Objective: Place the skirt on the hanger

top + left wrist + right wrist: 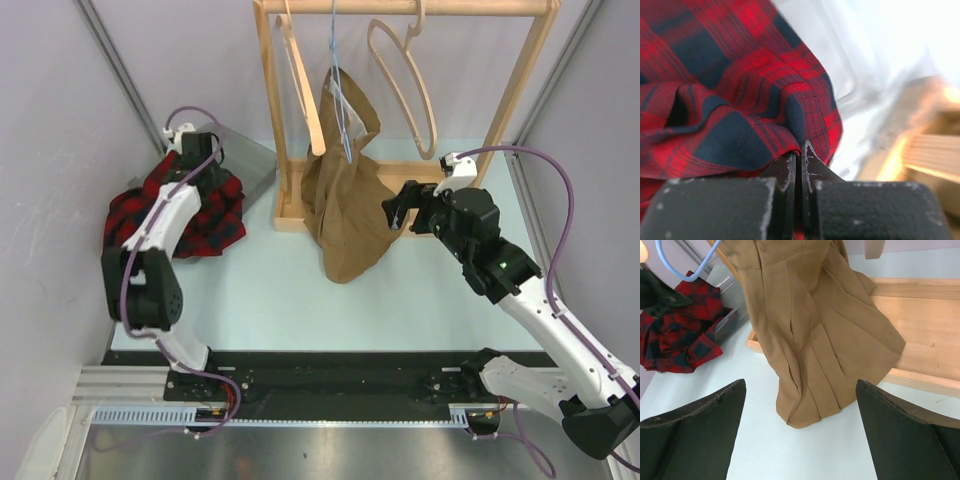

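I see the rack (270,100) standing at the far middle of the table (280,300) — the hanging skirt (350,215) drops from its hanger (340,100) onto the table, before the rack's base. Far left, a heaped garment (215,215) lies partly over a tray (255,165), with the left gripper (200,160) at its rear edge. The right gripper (402,205) sits just right of the hanging skirt.

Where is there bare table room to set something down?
Bare table lies in front, bordered by the plaid skirt, the brown skirt and the arm bases. Crowded behind: the wooden rack, right gripper beside the brown skirt.
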`<action>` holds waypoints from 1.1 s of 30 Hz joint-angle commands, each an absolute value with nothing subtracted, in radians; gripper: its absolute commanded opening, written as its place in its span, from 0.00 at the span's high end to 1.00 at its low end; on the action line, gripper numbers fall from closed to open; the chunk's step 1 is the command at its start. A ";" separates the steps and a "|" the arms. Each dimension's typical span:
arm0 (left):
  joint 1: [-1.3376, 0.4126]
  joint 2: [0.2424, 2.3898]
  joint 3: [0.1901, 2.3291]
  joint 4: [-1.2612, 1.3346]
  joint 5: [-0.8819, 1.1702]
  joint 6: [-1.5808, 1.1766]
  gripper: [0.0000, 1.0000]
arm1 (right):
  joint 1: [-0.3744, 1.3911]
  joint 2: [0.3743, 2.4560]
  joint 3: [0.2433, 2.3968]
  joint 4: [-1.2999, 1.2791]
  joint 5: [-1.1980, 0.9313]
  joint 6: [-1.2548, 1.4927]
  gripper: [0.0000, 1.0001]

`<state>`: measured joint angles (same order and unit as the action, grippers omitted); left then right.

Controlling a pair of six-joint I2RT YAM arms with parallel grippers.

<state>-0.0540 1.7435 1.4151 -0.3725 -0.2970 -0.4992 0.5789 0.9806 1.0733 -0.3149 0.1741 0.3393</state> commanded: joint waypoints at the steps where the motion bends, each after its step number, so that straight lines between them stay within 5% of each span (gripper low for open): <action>1: -0.055 1.479 1.439 -0.362 -0.244 -0.456 1.00 | 0.571 0.950 1.097 -0.261 0.158 0.330 0.04; 8: -0.055 1.191 1.468 -0.452 -0.071 -0.347 1.00 | 0.561 0.931 1.098 -0.267 0.152 0.330 0.04; 19: -0.055 0.918 1.471 -0.442 0.630 -0.316 1.00 | 0.558 0.881 1.101 -0.291 0.158 0.347 0.04; 33: -0.057 0.811 1.373 -0.135 0.905 -0.633 1.00 | 0.560 0.847 1.034 -0.278 -0.073 0.313 0.00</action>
